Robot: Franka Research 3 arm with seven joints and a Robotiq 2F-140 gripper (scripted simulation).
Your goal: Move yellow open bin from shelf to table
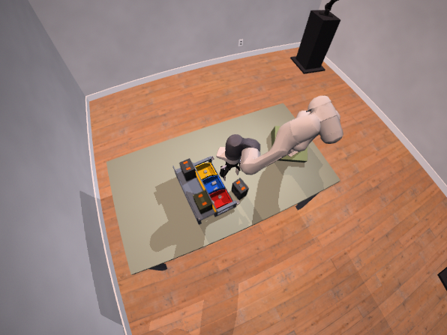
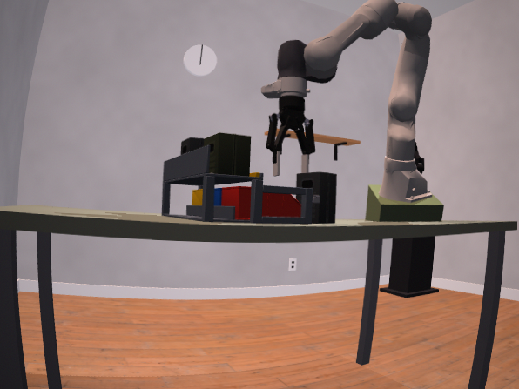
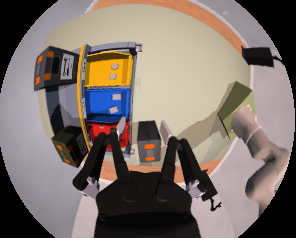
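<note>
- Resting on the shelf (image 1: pixel 179 177) low tier, the yellow bin (image 1: pixel 206 171) is untouched.
- Gripper (image 2: pixel 290 170) jaws are held apart, empty.
- Stiff, light; its rim wall should be pinched, kept level.

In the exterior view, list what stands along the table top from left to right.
Shelf → yellow bin → blue bin → red bin → black box → green arm base. The gripper hangs open above, between shelf and box.
</note>
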